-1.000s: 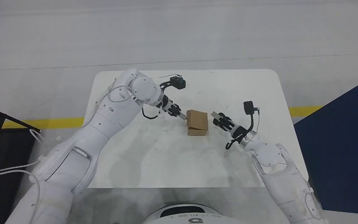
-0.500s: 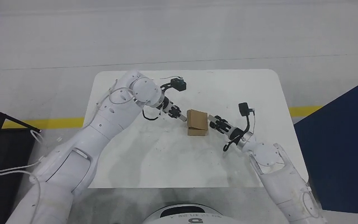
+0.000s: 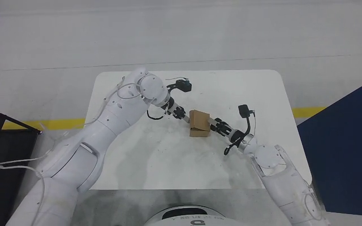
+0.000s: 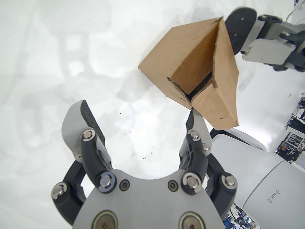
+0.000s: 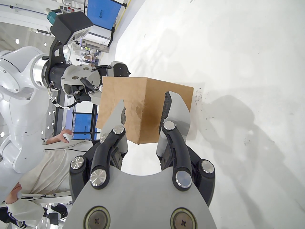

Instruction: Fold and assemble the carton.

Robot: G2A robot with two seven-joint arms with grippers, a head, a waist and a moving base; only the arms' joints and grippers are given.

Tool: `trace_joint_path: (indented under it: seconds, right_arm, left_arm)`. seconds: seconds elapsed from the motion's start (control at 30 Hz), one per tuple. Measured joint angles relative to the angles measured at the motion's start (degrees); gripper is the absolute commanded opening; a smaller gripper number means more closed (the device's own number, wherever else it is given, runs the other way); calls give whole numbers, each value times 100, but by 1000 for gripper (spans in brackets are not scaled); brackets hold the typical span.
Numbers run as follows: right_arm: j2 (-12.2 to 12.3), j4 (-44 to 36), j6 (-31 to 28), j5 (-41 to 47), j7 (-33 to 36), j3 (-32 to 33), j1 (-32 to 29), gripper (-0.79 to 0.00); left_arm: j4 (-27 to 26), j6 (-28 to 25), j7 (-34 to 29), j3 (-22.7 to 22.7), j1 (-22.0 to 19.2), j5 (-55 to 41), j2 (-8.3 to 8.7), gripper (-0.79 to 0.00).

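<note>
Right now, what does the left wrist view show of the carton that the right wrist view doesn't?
Left wrist view: the carton seen from its open end, with the flaps part folded and a dark gap into the inside. The left end effector is open, one fingertip by the lower flap.
Right wrist view: two closed outer faces meeting at a corner, with the right end effector open in front of that corner.
Both: the brown carton on the white table, with the other arm's end effector at its far side.
</note>
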Motion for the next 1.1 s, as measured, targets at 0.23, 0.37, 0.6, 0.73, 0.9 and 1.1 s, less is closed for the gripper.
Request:
trace_joint_path:
  seconds: [0.23, 0.37, 0.6, 0.73, 0.9, 1.1]
  right_arm:
    - [-4, 3, 69, 10, -32, -14, 61, -443]
    - [-7, 10, 92, 15, -18, -39, 96, -443]
    - [-17, 52, 142, -5, -6, -112, 181, -446]
    - [-22, 75, 162, -15, -23, -145, 197, -446]
    - [-22, 66, 160, -18, -43, -152, 178, -443]
    - [-15, 48, 161, -51, -33, -149, 141, -446]
  left_arm:
    - [200, -91, -142, -95, -61, -179, 4, 0]
    - [188, -145, -468, -182, -52, -161, 89, 0]
    - [-195, -226, -761, -412, -87, -309, 213, 0]
    - [-343, -166, -728, -352, -51, -147, 220, 0]
    - [-241, -147, -642, -145, -86, -85, 117, 0]
    - [103, -218, -496, 108, -279, -188, -97, 0]
